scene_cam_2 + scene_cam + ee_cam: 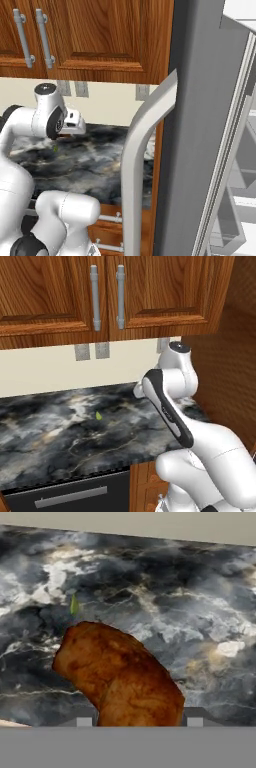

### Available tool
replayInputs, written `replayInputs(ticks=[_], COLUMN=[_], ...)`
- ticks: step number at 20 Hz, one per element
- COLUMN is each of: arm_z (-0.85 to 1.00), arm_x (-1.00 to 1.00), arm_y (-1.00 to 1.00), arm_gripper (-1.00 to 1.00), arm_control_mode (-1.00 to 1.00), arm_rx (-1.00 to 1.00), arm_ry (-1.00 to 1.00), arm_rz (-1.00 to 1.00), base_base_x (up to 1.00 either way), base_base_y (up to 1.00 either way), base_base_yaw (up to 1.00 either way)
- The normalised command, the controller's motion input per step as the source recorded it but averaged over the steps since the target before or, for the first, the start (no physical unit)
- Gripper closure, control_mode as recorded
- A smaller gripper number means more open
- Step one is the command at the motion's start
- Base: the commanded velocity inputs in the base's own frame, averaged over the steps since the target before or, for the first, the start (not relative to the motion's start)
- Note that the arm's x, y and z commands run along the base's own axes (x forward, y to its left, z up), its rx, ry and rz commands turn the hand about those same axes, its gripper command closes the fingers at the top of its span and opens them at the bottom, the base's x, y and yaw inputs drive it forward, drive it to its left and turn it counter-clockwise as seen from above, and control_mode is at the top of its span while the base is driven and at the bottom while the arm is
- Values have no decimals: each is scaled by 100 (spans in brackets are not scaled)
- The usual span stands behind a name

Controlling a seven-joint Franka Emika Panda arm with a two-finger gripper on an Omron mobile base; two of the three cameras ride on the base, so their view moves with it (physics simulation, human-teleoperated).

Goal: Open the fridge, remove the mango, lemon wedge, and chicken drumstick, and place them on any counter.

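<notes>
One hand view shows the gripper point(139, 722) clamping the chicken drumstick point(120, 674) above the counter point(200, 622); the left base view shows the lemon wedge point(99, 416).

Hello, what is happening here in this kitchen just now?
The white robot arm reaches over the black marbled stone counter. Its tool holds the reddish-brown chicken drumstick above the stone. The tiny yellow-green lemon wedge already lies on the counter. The grey fridge door stands open at the right.
</notes>
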Motion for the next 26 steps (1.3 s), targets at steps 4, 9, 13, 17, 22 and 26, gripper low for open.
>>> replayInputs(ticks=[4,9,13,17,22,26], arm_z=[-85,-74,-62,-59,-55,-45], arm_x=[69,64,49,43,37,27], arm_y=[4,6,16,13,4,0], arm_gripper=[100,100,100,100,100,100], arm_control_mode=[-100,-100,-100,-100,-100,-100], arm_rx=[0,0,-3,-1,0,0], arm_ry=[13,11,9,9,6,2], arm_rz=[0,0,0,0,0,0], base_base_x=[0,0,0,0,0,0], base_base_y=[0,0,0,0,0,0], base_base_yaw=[0,0,0,0,0,0])
